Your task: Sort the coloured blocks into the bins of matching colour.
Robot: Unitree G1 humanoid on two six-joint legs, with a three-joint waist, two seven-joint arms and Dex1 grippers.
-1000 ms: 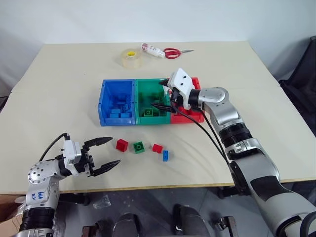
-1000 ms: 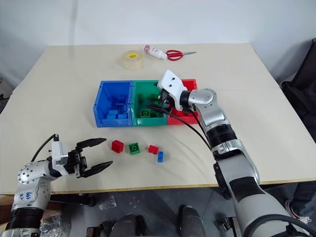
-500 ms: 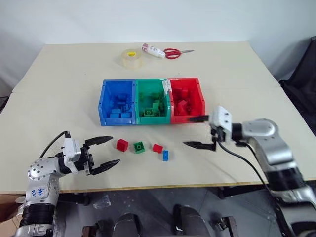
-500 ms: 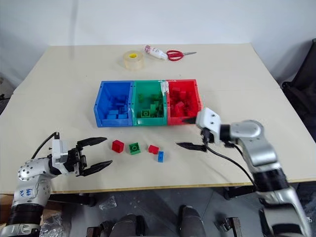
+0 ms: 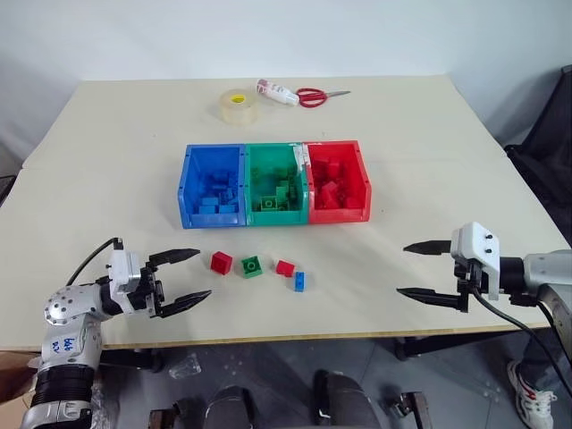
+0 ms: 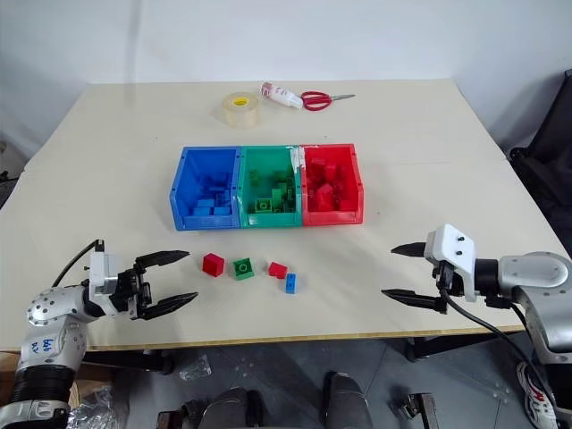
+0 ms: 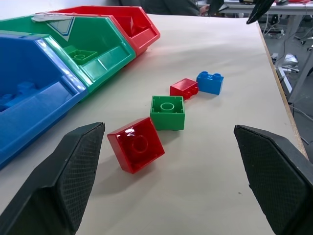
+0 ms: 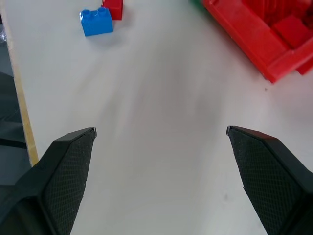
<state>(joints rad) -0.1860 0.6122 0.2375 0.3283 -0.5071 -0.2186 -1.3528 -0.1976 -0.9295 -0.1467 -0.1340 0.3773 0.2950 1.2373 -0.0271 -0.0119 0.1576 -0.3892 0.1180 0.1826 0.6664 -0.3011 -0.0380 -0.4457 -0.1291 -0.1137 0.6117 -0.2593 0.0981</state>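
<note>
You had four loose blocks on the table, in a short row just in front of the bins – a larger red block, a green block, a smaller red block and a small blue block touching it or nearly so. Behind them stood the blue bin, green bin and red bin, joined side by side, each already holding bricks of its own colour.

These bricks looked like glossy hard plastic, squarish with a stud on top, so you could expect them to be light, stiff and a little slippery – best pinched across two flat opposite sides, low on the body, not over the stud. The two small ones sat so close that fingers closing on one might nudge the other.

Your left gripper hung spread wide and empty just beside the larger red block, pointing at it. Your right gripper was likewise wide apart and empty, near the table's front right edge, well apart from the row
</note>
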